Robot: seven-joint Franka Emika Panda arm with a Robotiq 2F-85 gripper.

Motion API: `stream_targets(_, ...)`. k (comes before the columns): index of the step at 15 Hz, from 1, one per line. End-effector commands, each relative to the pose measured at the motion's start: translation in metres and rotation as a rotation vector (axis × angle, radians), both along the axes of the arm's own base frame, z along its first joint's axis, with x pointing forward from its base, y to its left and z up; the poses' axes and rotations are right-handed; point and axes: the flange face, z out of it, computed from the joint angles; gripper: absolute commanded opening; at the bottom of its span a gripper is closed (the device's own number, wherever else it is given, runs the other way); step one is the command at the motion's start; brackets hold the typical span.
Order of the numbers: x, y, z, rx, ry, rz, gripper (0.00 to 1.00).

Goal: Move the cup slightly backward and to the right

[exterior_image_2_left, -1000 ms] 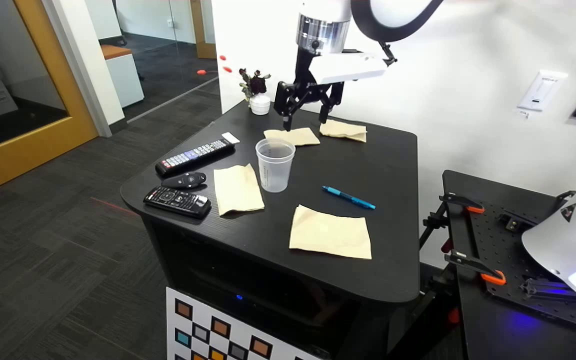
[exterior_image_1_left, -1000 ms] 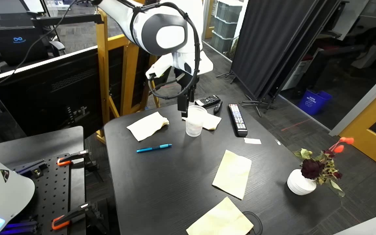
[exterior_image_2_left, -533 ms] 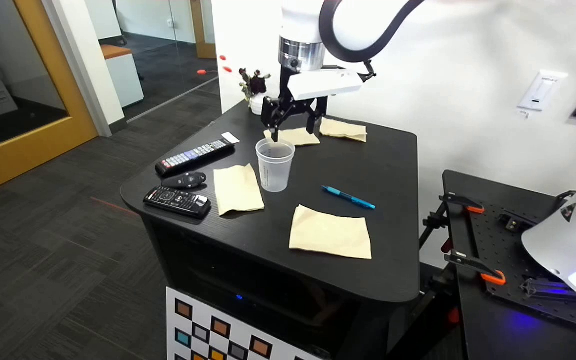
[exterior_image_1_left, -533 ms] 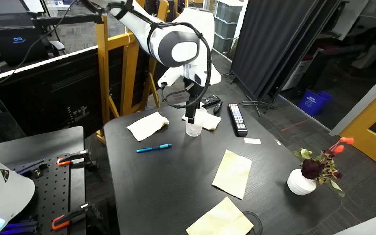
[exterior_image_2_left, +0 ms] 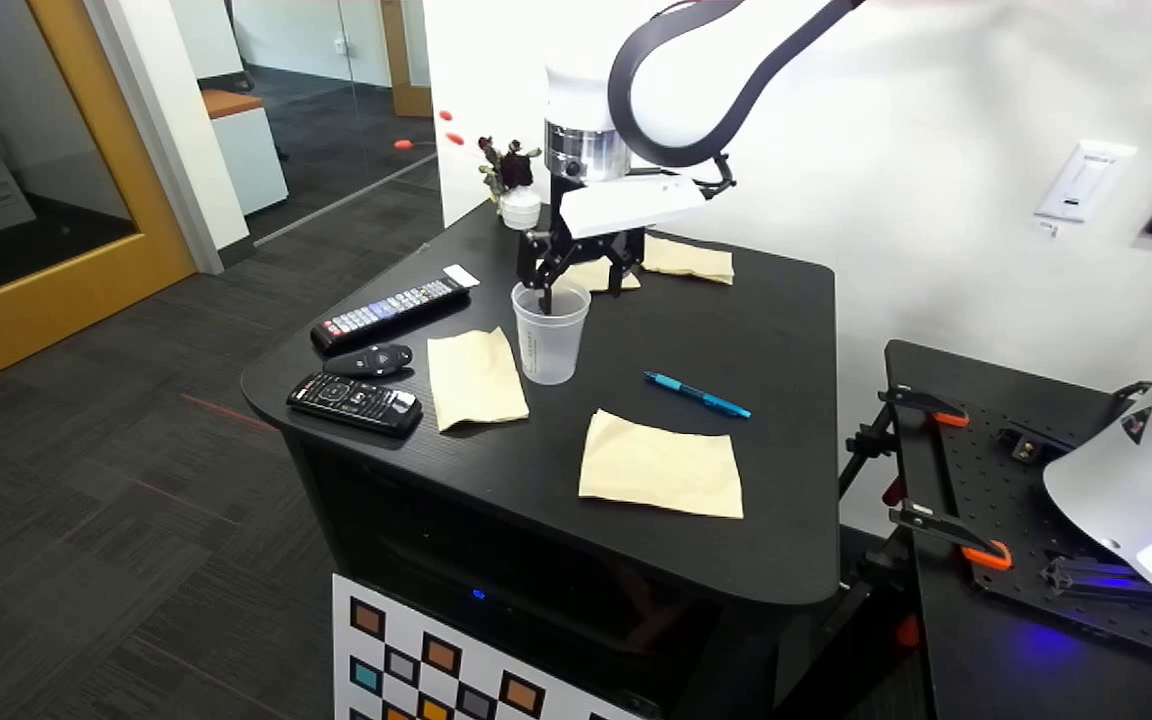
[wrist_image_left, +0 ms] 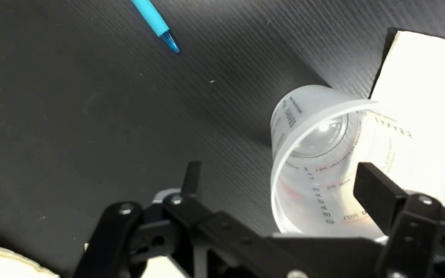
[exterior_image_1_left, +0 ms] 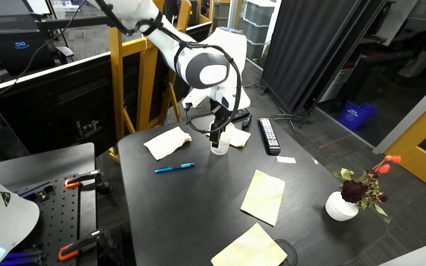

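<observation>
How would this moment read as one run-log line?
end effector: open | cup: upright on table, ungripped | fingers: one over cup mouth, one outside

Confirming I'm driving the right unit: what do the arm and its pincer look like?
The arm is white, with a grey-rimmed oval joint cap, a black cable strapped along it and a silvery ring near the wrist's white housing. The pincer is black, with silvery screws and two jointed, block-tipped fingers.
</observation>
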Motion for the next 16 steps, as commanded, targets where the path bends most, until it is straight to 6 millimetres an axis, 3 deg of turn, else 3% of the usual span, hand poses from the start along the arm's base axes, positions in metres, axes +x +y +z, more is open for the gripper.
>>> stream_targets(1,0.005,0.0,-0.006,0.015,0.018,-0.016,0.74)
stream_targets(9,0.004,0.004,-0.011,0.014,0.028,-0.016,0.12)
stream_targets(11,0.003,0.006,-0.011,0.013,0.026,-0.014,0.0)
stream_targets(16,-0.005,0.011,0.007,0.019,0.007,-0.007,0.01)
